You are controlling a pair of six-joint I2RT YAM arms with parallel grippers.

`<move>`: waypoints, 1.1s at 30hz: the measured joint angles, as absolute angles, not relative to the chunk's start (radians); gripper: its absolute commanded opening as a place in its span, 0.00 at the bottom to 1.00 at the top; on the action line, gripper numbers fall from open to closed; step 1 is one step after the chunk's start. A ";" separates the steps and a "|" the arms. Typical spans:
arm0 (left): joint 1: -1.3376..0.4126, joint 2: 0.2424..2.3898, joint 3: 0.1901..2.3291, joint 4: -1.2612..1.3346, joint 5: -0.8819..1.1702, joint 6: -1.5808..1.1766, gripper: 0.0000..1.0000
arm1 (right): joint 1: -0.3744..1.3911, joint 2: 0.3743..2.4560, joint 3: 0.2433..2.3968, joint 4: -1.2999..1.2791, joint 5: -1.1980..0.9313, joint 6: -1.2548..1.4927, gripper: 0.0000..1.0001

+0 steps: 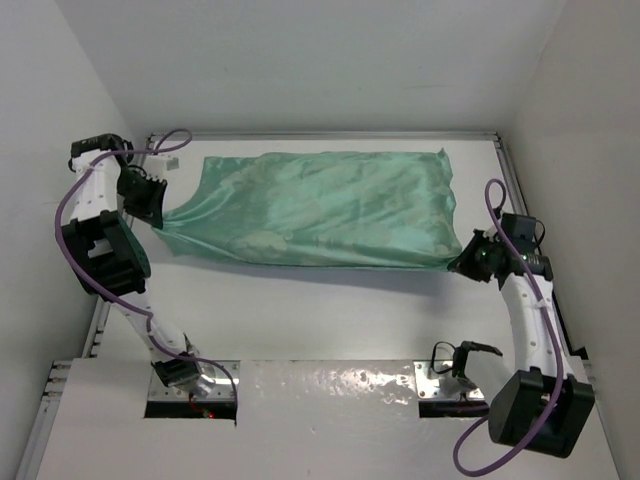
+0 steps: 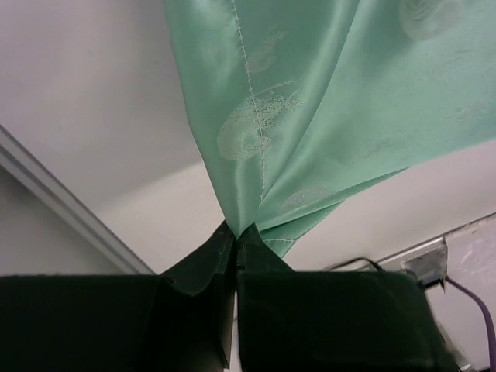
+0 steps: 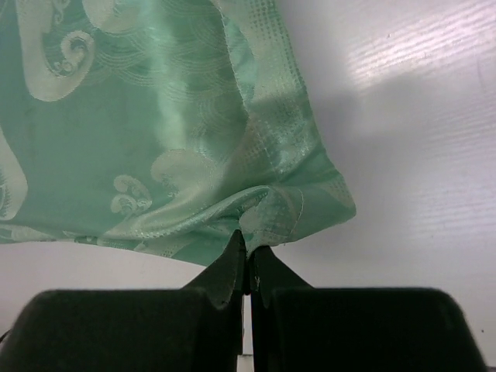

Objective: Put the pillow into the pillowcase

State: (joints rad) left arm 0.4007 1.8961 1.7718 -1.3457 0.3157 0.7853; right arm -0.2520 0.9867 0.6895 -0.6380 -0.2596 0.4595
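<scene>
Sea-green satin, shiny and woven with a pale swirl pattern, is the pillowcase (image 1: 330, 210). In my overhead view it spans the white table (image 1: 330, 320) from about 9 o'clock to about 3 o'clock. Its far corners point toward 11 and 1 o'clock. The cloth swells gently through its middle, and I cannot tell what fills it, since the fabric hides the inside.

Left side: the left gripper (image 1: 160, 218) sits at 9 o'clock of the table, at the near left corner of the case. My left wrist view shows its dark fingers (image 2: 203, 267) pressed together on a gathered point of the green cloth. The fabric fans out from that point toward 12 and 1 o'clock. A white stitched seam (image 2: 252, 93) runs down the fold to the pinch. A purple cable (image 1: 68, 205) loops along the left arm.

Centre: the near long edge of the case shows a thin shadow on the table beneath it. The far long edge lies close to the back wall (image 1: 320, 60).

Right side: the right gripper (image 1: 464, 262) sits at about 4 o'clock, at the near right corner of the case. My right wrist view shows its fingers (image 3: 225, 267) closed tight on a bunched corner of the hem, with no gap between them. The patterned cloth spreads from there toward 10 and 12 o'clock. Bare table fills the view toward 2 o'clock. A second purple cable (image 1: 470, 452) hangs below the right arm's base at 5 o'clock.
</scene>
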 measured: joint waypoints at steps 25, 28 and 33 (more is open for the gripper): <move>0.384 2.162 2.070 -1.282 0.165 0.770 0.81 | -0.141 1.281 1.165 -0.711 0.015 0.429 0.80; 0.289 2.181 2.135 -1.256 0.240 0.742 0.86 | -0.079 1.432 1.244 -0.648 -0.008 0.437 0.79; 0.201 2.413 2.318 -1.118 0.382 0.590 0.94 | -0.077 1.740 1.394 -0.599 -0.008 0.456 0.43</move>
State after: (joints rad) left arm 0.2012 2.4130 2.3180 -1.1183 0.3824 0.5903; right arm -0.0772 1.7401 1.3945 -0.5987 -0.0078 0.4564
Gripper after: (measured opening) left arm 0.893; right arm 0.574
